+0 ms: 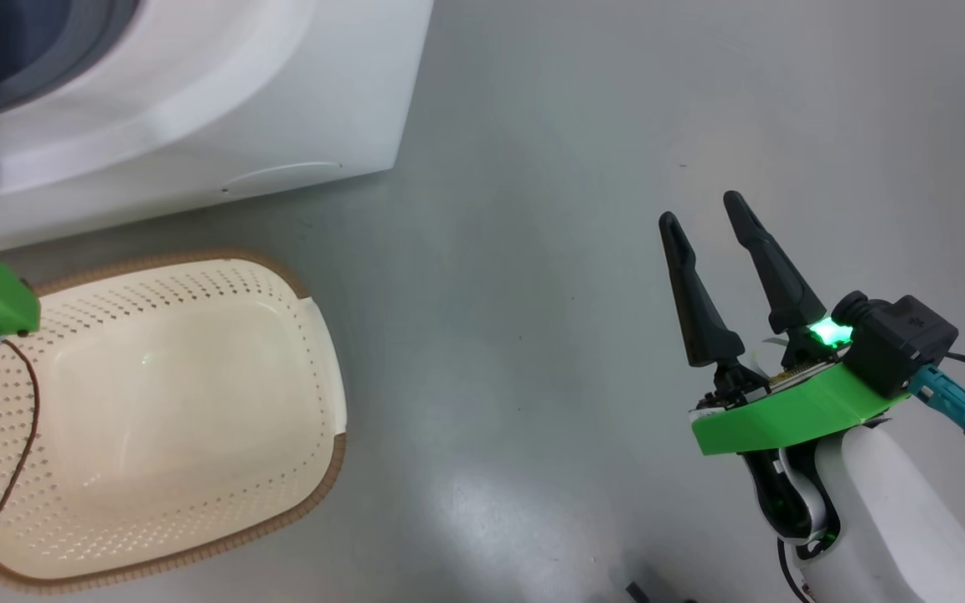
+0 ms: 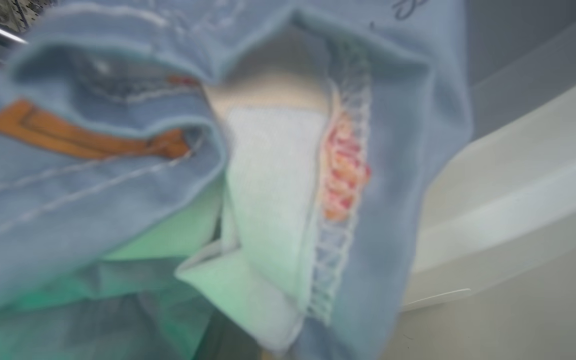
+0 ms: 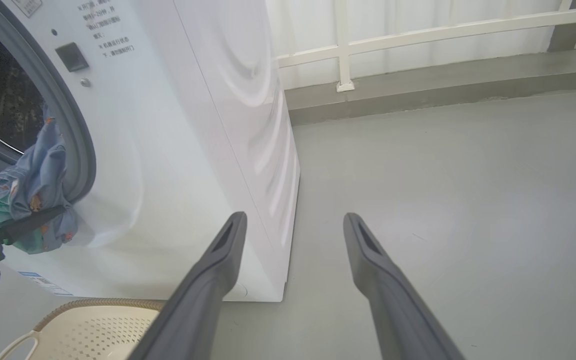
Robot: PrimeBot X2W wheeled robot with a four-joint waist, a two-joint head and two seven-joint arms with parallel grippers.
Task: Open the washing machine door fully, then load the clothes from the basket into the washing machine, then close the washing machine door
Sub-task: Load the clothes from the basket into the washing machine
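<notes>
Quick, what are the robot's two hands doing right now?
Left gripper: shut on the clothes at the washing machine opening.
Right gripper: open, holding nothing.

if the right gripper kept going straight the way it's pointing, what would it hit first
Probably nothing soon: the open right gripper points over bare grey floor, just past the washing machine, toward the low ledge under the white railing. The ledge looks first in line, but depth is unclear.

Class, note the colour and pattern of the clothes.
The clothes are light blue with small orange-brown figures; best in the right wrist view.
</notes>
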